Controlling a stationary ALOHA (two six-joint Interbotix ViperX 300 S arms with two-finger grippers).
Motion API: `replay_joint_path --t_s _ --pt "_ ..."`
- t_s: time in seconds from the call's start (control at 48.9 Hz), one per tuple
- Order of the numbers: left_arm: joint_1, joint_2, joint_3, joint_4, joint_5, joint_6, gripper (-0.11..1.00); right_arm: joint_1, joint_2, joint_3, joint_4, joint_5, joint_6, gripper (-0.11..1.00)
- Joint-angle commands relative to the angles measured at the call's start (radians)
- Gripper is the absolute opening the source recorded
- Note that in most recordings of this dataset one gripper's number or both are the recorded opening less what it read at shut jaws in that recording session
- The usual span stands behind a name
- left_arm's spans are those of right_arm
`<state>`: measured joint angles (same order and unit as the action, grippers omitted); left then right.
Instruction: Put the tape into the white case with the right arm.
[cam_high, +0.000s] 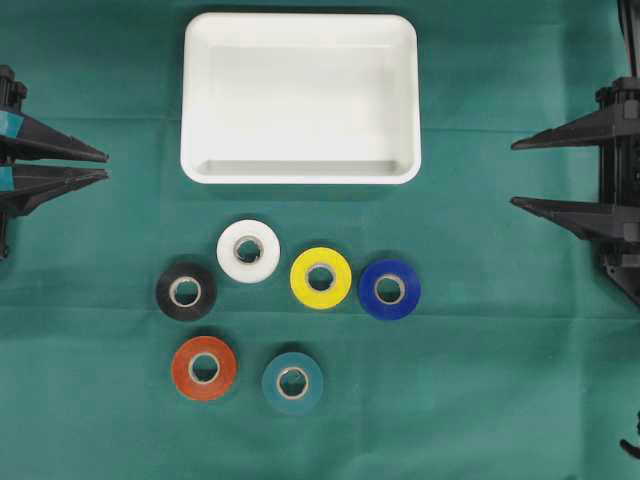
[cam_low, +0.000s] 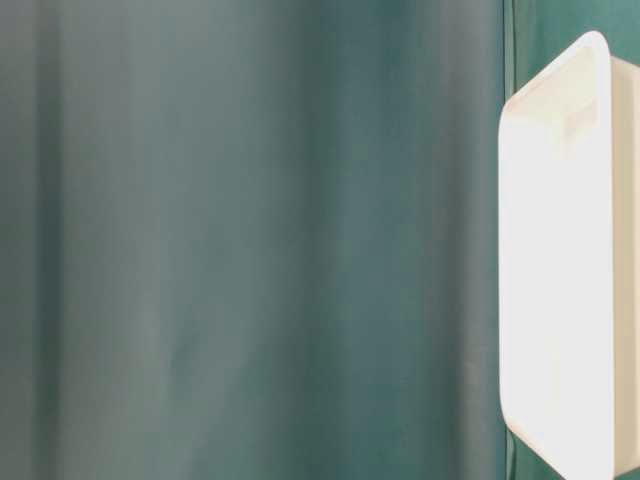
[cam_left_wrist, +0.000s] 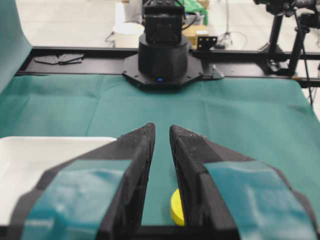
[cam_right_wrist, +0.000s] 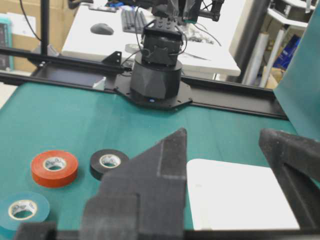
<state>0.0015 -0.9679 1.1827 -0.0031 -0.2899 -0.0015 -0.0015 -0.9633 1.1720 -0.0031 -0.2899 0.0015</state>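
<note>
Tape rolls, six in different colours, lay in a loose cluster just below the white case (cam_high: 300, 97), flat and apart, easy to pick singly. The right gripper (cam_high: 522, 173) waited open and empty at the edge.

From the left wrist, the left gripper (cam_left_wrist: 161, 131) stood nearly closed, idle.
</note>
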Motion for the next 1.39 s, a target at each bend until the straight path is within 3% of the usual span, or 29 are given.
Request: replay_joint_path --t_s 0.0,0.041,0.164,0.266,0.43,0.635,0.901,1.064,1.29,1.372 --pt "0.002 0.005 -0.015 -0.018 -0.015 0.015 0.24 -0.003 0.009 -0.003 0.005 -0.003 0.014 0.24" --pt "0.003 0.003 -0.012 -0.018 -0.015 0.018 0.21 -0.003 0.008 0.0 0.005 0.003 0.015 0.22" --pt "0.003 0.003 -0.009 -0.018 -0.012 0.018 0.01 -0.008 0.005 0.002 0.005 0.029 0.032 -0.01" --pt "0.003 0.002 0.002 -0.018 -0.008 0.02 0.0 -0.009 0.003 0.003 0.003 0.043 0.051 -0.09" --pt "0.002 -0.031 0.051 -0.018 0.032 0.018 0.0 -0.008 -0.021 0.018 0.002 0.097 0.072 -0.1" --pt "0.002 -0.112 0.107 -0.018 0.172 0.025 0.0 -0.009 -0.048 0.049 0.002 0.138 0.081 -0.1" --pt "0.003 -0.255 0.144 -0.018 0.276 0.06 0.0 -0.009 -0.052 0.075 -0.008 0.146 0.149 -0.09" --pt "0.002 -0.345 0.213 -0.018 0.337 0.057 0.0 -0.009 -0.057 0.097 -0.04 0.146 0.149 0.08" --pt "0.003 -0.383 0.265 -0.023 0.376 0.032 0.0 -0.009 -0.066 0.12 -0.052 0.15 0.149 0.67" --pt "0.003 -0.38 0.27 -0.023 0.383 0.032 0.0 -0.009 -0.066 0.133 -0.051 0.17 0.152 0.62"
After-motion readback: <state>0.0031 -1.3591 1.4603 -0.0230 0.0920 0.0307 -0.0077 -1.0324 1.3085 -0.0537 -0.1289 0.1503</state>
